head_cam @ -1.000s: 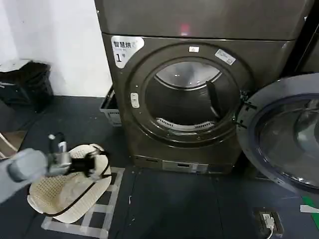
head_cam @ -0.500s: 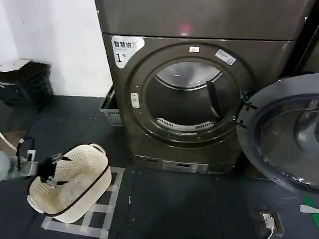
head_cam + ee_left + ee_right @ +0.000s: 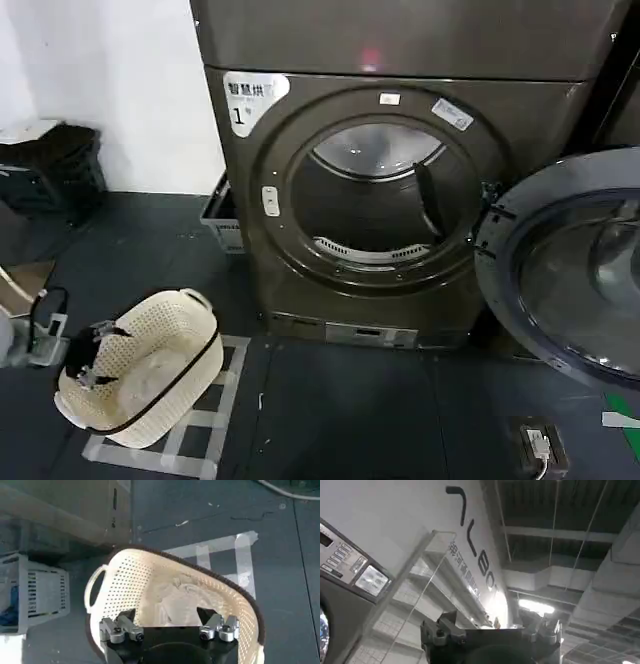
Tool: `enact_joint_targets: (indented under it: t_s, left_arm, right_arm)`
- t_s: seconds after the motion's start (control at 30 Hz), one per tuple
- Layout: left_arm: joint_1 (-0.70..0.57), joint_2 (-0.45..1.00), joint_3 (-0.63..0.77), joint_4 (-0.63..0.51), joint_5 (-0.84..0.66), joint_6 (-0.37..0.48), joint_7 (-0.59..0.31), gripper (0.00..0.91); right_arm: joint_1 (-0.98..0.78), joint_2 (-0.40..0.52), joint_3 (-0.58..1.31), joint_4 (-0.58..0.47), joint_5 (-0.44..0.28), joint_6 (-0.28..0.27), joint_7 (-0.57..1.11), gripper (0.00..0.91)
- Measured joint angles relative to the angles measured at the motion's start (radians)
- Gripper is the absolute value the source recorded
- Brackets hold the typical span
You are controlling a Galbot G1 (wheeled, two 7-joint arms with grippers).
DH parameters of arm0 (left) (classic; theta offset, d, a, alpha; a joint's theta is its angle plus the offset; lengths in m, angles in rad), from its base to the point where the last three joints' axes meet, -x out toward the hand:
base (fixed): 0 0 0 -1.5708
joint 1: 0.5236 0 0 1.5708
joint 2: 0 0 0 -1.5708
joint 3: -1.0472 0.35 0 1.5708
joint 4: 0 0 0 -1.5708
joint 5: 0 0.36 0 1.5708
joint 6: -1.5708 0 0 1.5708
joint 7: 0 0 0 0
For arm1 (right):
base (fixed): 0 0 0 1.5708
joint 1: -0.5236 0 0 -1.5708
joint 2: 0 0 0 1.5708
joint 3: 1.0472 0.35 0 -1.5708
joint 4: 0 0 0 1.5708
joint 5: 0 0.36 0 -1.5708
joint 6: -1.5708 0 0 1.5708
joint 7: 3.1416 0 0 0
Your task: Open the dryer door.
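My left claw [image 3: 169,624] stood with its fingers apart and empty, poised over the cream laundry basket [image 3: 150,365] at about eight o'clock in the head view. My right claw [image 3: 490,630] pointed up toward the ceiling; whether it was apart or together I could not tell. The basket sat on the floor within tape marks [image 3: 205,440] and held pale fabric [image 3: 185,600]. The dryer [image 3: 380,200] stood at twelve o'clock, drum exposed, with no contents visible inside. The dryer door [image 3: 570,265] hung swung wide at three o'clock. Judgement: opening was complete; nothing remained.
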Motion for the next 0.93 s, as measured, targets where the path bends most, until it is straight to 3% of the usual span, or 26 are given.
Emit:
enact_joint_targets:
  t_s: [0.93]
  left_arm:
    - [-0.012, -0.002, -0.004, 0.047, 0.074, -0.037, 0.033, 0.907]
  right_arm:
    - [0.005, 0.0, 0.009, -0.004, -0.021, -0.002, -0.011, 0.907]
